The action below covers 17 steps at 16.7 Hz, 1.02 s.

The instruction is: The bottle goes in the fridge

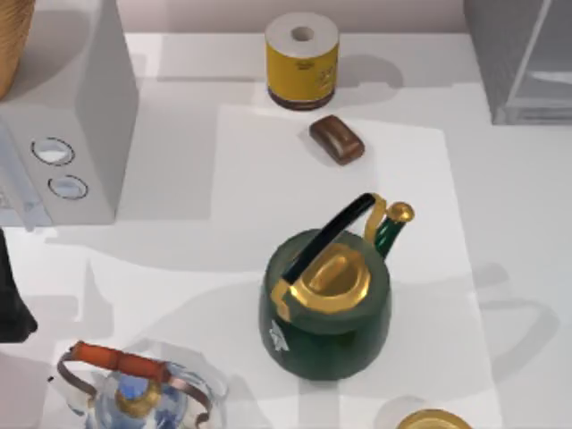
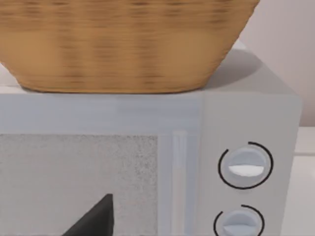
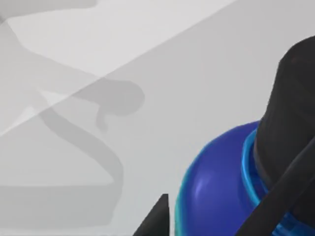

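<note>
The desk (image 1: 465, 295) is white, with a paler mat under the middle items. A grey microwave (image 1: 85, 125) stands at the desk's left rear; the left wrist view faces its door and two dials (image 2: 244, 165), with a wicker basket (image 2: 123, 44) resting on top. A glass-fronted grey cabinet (image 1: 523, 63) occupies the right rear corner. A green and gold kettle (image 1: 326, 304) stands upright at centre. A glass teapot (image 1: 134, 393) with an orange handle sits at the front left. A yellow-wrapped paper roll (image 1: 302, 61) stands at the rear centre, a brown block (image 1: 337, 139) lying near it. In the right wrist view, the blue bottle (image 3: 221, 196) with a black cap stands on the desk, the right gripper's (image 3: 221, 216) dark fingers (image 3: 290, 191) either side of it; whether the jaws grip cannot be told. The left arm (image 1: 13, 304) sits at the left edge; its jaws' state cannot be told.
</note>
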Tool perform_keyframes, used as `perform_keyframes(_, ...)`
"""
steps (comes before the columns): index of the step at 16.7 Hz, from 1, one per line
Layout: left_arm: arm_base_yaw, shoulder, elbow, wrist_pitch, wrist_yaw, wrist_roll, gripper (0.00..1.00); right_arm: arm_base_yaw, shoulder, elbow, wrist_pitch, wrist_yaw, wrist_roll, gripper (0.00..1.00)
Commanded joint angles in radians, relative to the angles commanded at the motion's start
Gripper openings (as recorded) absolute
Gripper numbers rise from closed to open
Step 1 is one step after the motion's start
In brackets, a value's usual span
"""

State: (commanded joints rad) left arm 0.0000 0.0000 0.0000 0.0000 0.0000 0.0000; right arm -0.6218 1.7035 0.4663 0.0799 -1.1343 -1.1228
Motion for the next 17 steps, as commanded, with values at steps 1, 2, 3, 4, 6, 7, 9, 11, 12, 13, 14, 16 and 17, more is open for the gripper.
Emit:
perform_keyframes(1, 0.0, 0.0, 0.0, 0.0, 0.0, 0.0, 1.0, 0.0, 0.0, 0.001, -0.002, 0.0, -0.001, 0.01)
perform_keyframes(2, 0.0, 0.0, 0.0, 0.0, 0.0, 0.0, 1.0, -0.003, 0.002, 0.008, -0.013, -0.001, -0.009, 0.01)
perform_keyframes(3, 0.0, 0.0, 0.0, 0.0, 0.0, 0.0, 1.0, -0.007, 0.005, 0.021, -0.035, -0.001, -0.024, 0.01)
perform_keyframes(4, 0.0, 0.0, 0.0, 0.0, 0.0, 0.0, 1.0, -0.014, 0.01, 0.039, -0.067, -0.003, -0.047, 0.01)
perform_keyframes(6, 0.0, 0.0, 0.0, 0.0, 0.0, 0.0, 1.0, -0.037, 0.025, 0.089, -0.156, -0.006, -0.108, 0.01)
perform_keyframes(7, 0.0, 0.0, 0.0, 0.0, 0.0, 0.0, 1.0, -0.052, 0.035, 0.118, -0.211, -0.008, -0.146, 0.01)
perform_keyframes(9, 0.0, 0.0, 0.0, 0.0, 0.0, 0.0, 1.0, -0.088, 0.059, 0.185, -0.338, -0.011, -0.234, 0.01)
perform_keyframes(11, 0.0, 0.0, 0.0, 0.0, 0.0, 0.0, 1.0, -0.129, 0.085, 0.257, -0.478, -0.014, -0.33, 0.01)
perform_keyframes(12, 0.0, 0.0, 0.0, 0.0, 0.0, 0.0, 1.0, -0.15, 0.098, 0.293, -0.551, -0.015, -0.38, 0.01)
perform_keyframes(13, 0.0, 0.0, 0.0, 0.0, 0.0, 0.0, 1.0, -0.171, 0.111, 0.329, -0.622, -0.016, -0.429, 0.01)
perform_keyframes(14, 0.0, 0.0, 0.0, 0.0, 0.0, 0.0, 1.0, -0.192, 0.123, 0.365, -0.692, -0.017, -0.478, 0.01)
perform_keyframes(16, 0.0, 0.0, 0.0, 0.0, 0.0, 0.0, 1.0, -0.229, 0.144, 0.431, -0.821, -0.019, -0.569, 0.01)
perform_keyframes(17, 0.0, 0.0, 0.0, 0.0, 0.0, 0.0, 1.0, -0.244, 0.153, 0.461, -0.878, -0.02, -0.61, 0.01)
